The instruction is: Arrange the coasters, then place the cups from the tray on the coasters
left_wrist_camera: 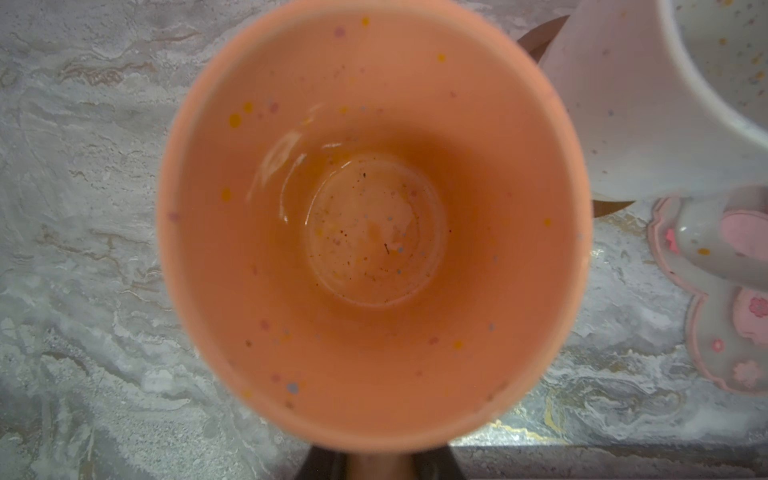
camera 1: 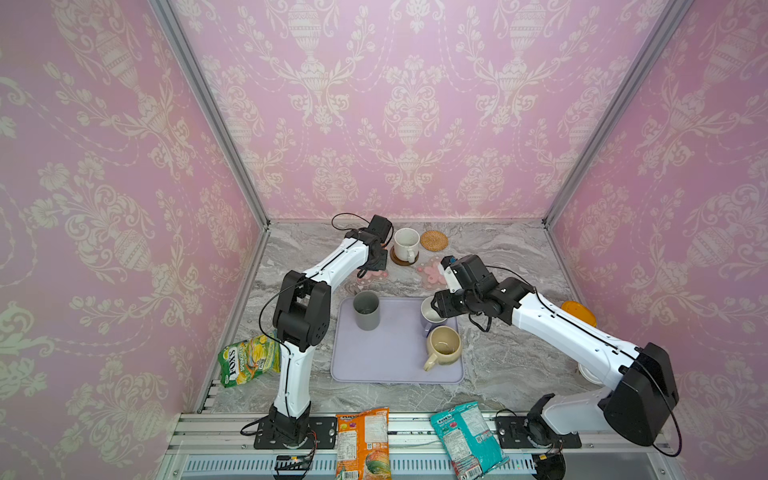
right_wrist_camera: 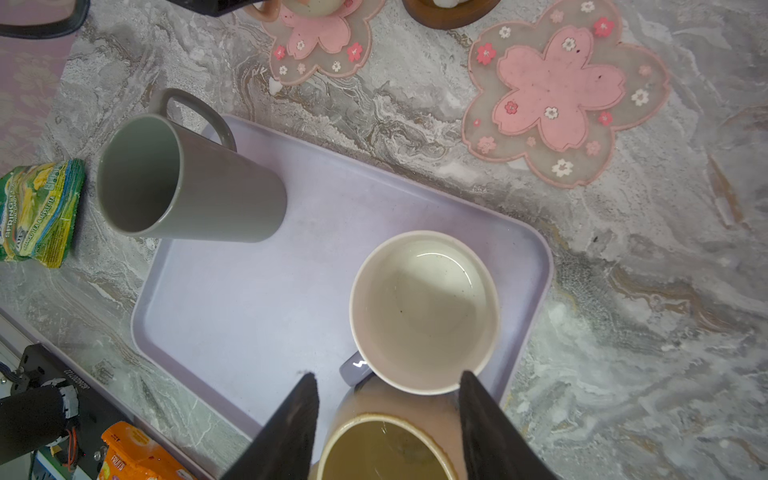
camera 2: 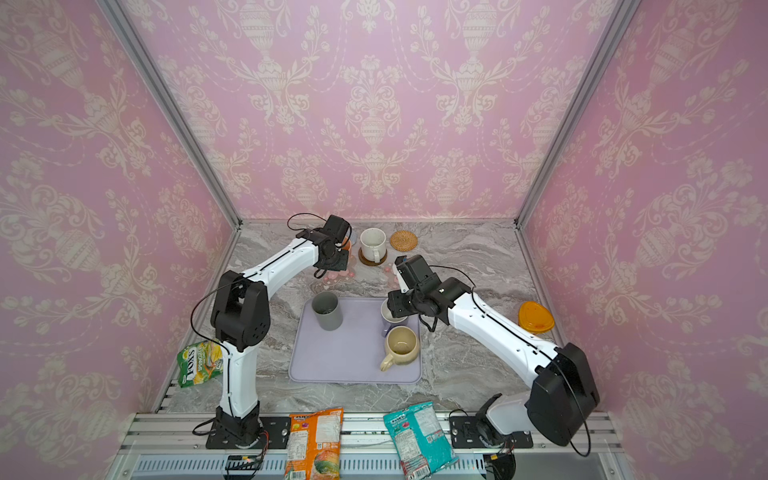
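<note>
**Cups in close quarters: two knocks waiting to happen**

Cups stand three to the lavender tray [camera 1: 374, 368]: a tall grey cup [camera 1: 366, 309], a lavender cup [right_wrist_camera: 424, 311] and a beige-yellow cup [camera 1: 444, 345], the last two just beside each other. A white speckled cup [camera 1: 406, 243] sits on the dark brown coaster [camera 1: 397, 260] at the back. The tan rattan coaster [camera 1: 434, 240] lies bare beside it, and two pink flower coasters [right_wrist_camera: 557, 91] [right_wrist_camera: 320, 45] lie nearer the tray.

The left gripper [left_wrist_camera: 380, 467] is clamped on the peach-orange cup [left_wrist_camera: 374, 224], apparently at its handle, close beside the white speckled cup. What lies under that cup is hidden.

The right gripper [right_wrist_camera: 386, 374] hangs with its fingers spread over the handle side of the lavender cup, gripping nothing.

Two dangers, as I judge it. The peach-orange cup could bump its white neighbour on the way down and shove it off its coaster, or it could land off-centre. The right fingers, closing so near the beige-yellow cup, could catch its rim. A cup lifted by its handle alone may also tip.
</note>
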`<state>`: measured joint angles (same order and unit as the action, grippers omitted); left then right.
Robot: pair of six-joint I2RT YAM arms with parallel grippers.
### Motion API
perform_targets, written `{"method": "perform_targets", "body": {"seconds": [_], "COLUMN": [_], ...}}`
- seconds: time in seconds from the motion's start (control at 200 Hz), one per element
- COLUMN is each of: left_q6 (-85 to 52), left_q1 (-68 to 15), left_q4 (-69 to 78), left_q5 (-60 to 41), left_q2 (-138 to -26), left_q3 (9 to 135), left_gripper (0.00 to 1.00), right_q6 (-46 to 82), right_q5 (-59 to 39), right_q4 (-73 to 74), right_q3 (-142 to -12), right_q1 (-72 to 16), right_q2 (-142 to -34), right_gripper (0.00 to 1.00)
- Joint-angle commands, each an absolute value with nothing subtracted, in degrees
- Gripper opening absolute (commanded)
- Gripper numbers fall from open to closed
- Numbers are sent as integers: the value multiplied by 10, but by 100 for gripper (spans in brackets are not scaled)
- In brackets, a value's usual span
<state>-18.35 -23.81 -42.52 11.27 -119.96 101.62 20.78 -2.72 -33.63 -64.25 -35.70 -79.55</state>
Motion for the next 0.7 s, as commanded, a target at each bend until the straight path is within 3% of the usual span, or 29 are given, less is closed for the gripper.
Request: {"method": "perform_targets", "body": {"seconds": [0.0,0.691], "left_q6": [-227,-285], "left_q1": [-239,-236], "left_q4": [-394,-398], "left_q5": [146,137], "left_q2": [-1195,-1218], "left_q3": [1025,1013], "left_gripper": [1,5], "right_q6": [193,193], "right_q5": [-23,-26], "right_q4": [-335,-334], "right_q3": [-632,-621], "right_q1": [-354,-354], "right_q2": [-781,-778], "right_gripper": [56,56]}}
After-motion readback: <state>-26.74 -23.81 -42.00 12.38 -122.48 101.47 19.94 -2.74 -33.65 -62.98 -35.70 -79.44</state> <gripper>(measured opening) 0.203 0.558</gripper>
